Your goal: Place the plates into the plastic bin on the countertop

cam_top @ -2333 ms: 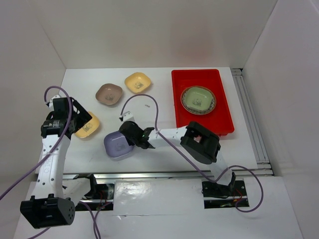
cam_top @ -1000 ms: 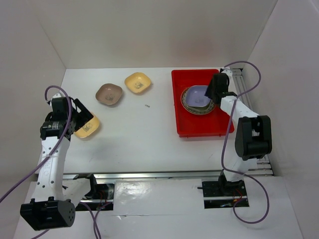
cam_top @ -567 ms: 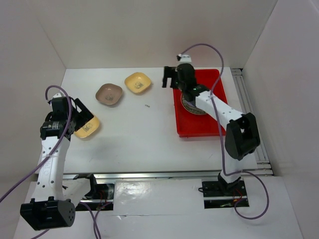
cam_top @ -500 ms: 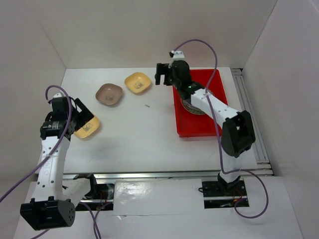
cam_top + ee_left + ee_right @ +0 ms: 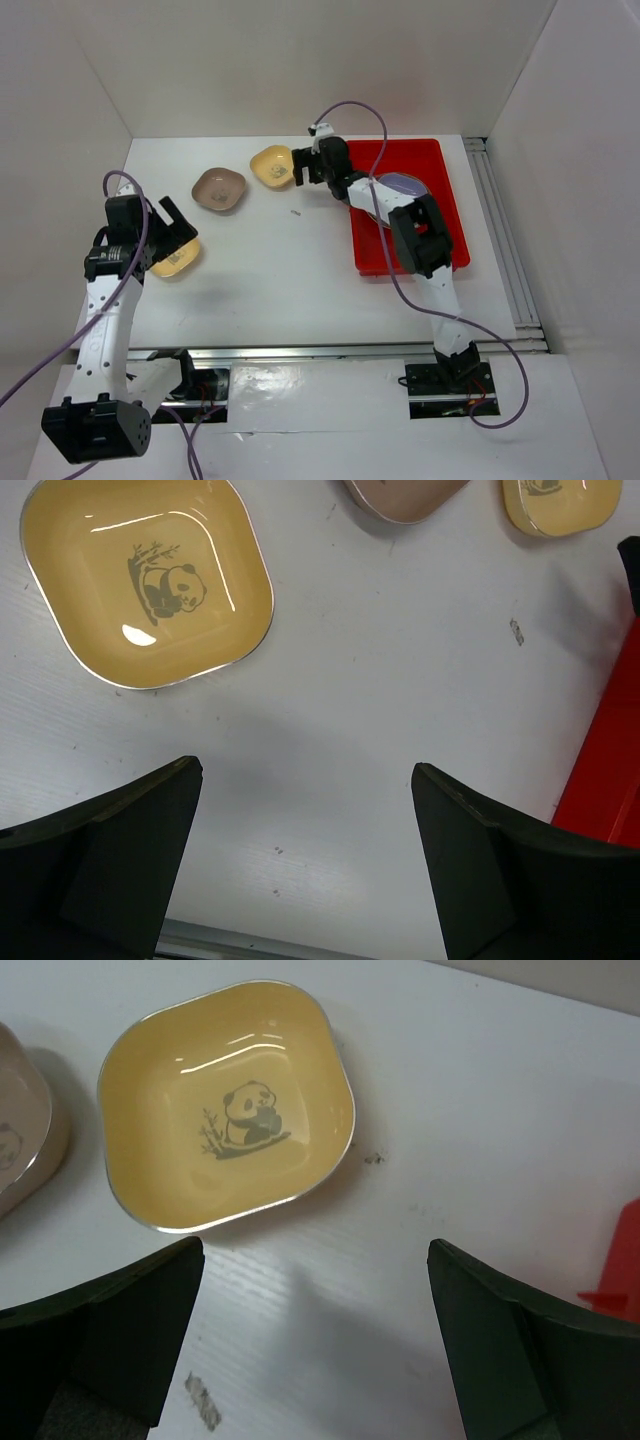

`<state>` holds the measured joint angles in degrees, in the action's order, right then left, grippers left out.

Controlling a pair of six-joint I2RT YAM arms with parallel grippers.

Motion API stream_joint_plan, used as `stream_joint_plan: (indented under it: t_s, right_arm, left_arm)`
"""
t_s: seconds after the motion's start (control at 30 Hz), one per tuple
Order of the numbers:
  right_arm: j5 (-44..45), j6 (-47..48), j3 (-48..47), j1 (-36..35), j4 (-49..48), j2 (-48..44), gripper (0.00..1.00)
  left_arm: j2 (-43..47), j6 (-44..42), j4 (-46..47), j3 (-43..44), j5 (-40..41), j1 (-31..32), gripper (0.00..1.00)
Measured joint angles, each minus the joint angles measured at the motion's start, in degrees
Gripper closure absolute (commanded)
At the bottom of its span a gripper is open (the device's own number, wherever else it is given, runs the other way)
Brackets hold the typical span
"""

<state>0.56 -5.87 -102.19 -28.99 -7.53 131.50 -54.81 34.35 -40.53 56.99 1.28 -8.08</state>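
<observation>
- While the right arm (image 5: 415, 238) reaches far across the counter (image 5: 280, 275), its jaws are wide open and hold nothing.
- They hang close to the far yellow panda dish (image 5: 228, 1105). The dish lies a bit ahead of them, not between them.
- The left jaws are wide open and empty too. The near yellow panda dish (image 5: 148, 580) sits off to one side of them.
- One lavender dish (image 5: 400, 185) lies in the red bin (image 5: 452, 232).
- Both yellow dishes and a brown-pink dish (image 5: 219, 188) sit on the counter, outside the bin.
- I think the step now is going for the far yellow dish.
- Next, the right jaws should move over one edge of it, go down, pinch the rim, lift it and carry it to the bin.
</observation>
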Motion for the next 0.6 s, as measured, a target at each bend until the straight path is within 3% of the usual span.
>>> stream_joint_plan:
  t_s: [0.47, 0.6]
  right_arm:
    - [5.4, 0.8, -23.9, -1.6, -3.3, 16.1, 0.04]
    - [7.4, 1.0, -26.1, -2.6, -2.2, 19.6, 0.06]
  left_arm:
    - [0.6, -1.2, 1.2, 0.0, -1.9, 0.0, 0.0]
    - [0.8, -1.2, 1.2, 0.0, -1.9, 0.0, 0.0]
